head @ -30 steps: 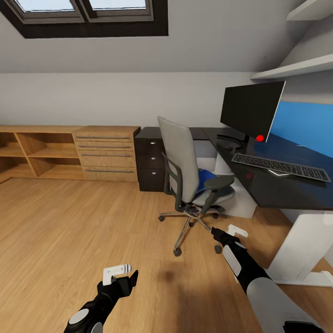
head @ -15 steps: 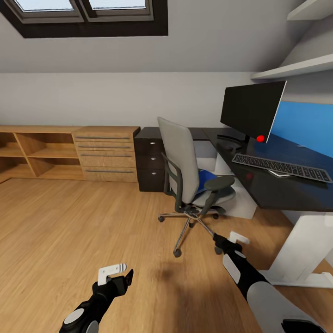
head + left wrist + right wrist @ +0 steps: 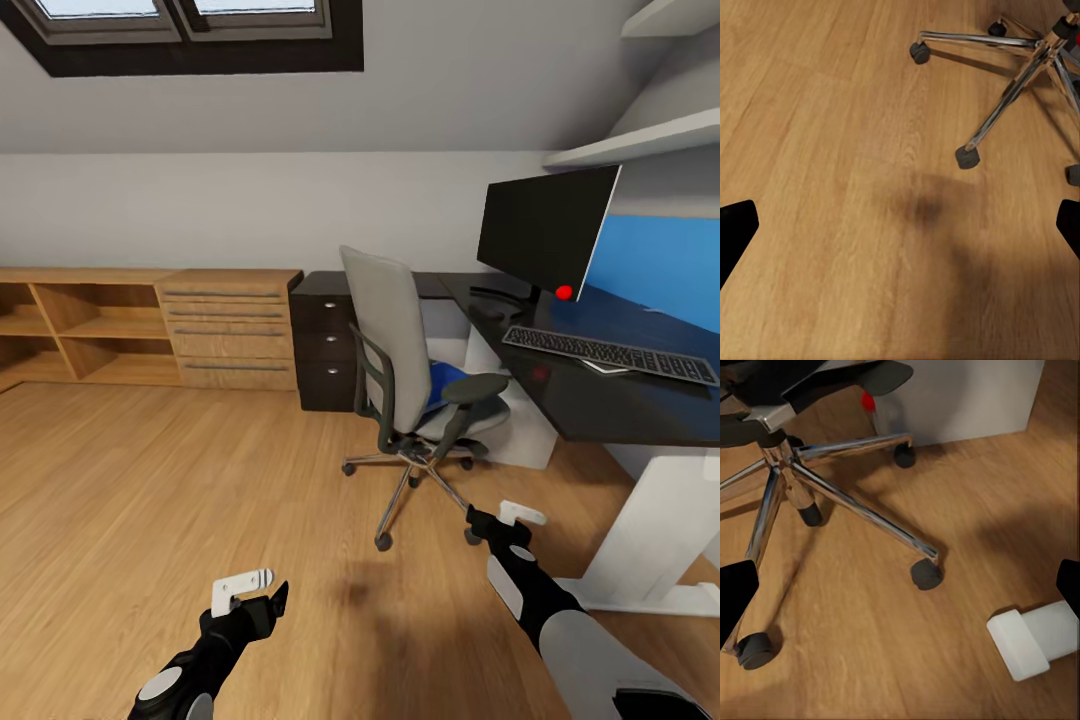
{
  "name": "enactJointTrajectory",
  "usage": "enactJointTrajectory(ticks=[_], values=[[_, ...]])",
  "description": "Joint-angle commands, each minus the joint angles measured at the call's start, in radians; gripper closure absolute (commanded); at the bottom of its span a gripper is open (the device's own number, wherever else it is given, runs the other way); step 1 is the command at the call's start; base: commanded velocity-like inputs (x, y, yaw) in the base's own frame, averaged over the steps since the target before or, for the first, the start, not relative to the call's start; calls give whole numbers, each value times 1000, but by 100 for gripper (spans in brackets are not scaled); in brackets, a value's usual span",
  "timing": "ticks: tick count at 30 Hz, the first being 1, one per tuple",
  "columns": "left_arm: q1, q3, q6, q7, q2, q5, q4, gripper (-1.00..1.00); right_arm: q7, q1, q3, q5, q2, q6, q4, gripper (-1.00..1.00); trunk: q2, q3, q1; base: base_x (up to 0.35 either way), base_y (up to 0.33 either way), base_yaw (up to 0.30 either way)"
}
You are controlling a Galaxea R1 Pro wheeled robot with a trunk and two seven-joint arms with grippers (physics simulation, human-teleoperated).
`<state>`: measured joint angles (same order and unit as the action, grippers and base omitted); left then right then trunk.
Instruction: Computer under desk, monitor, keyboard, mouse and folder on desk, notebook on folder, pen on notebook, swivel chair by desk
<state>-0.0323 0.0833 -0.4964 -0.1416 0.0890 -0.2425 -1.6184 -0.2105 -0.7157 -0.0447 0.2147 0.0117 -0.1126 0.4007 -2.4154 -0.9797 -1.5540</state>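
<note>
Presently both sets of fingers are seen apart and empty: left gripper (image 3: 247, 592) low over bare floor, right gripper (image 3: 510, 519) beside the swivel chair (image 3: 415, 380) castors. The folder (image 3: 443, 385) lies on the seat, which is drawn up near the counter (image 3: 600, 400) front edge. If the star base is clipped, the chair could be rolled and the folder shed.

Black arms with grey patches — black-fingered left gripper (image 3: 262, 590) and right gripper (image 3: 512, 517).
</note>
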Motion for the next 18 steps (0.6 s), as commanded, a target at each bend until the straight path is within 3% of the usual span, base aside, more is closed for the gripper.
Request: enactJointTrajectory(ticks=[1,4,18], values=[[0,1,-4,-9,0,-11,-2,-100,0,-1,1,3,5,-5,3,-100,-8,-4,-4,0,0,0],[0,1,-4,-9,0,-11,-2,-100,-2,-1,-1,0,9,-6,8,-100,-29,-13,-15,0,0,0],[0,-3,-8,-9,-2,-10,-2,-100,-1,0,-3,-3,17,-10,9,-100,-29,-13,-15,13,0,0]])
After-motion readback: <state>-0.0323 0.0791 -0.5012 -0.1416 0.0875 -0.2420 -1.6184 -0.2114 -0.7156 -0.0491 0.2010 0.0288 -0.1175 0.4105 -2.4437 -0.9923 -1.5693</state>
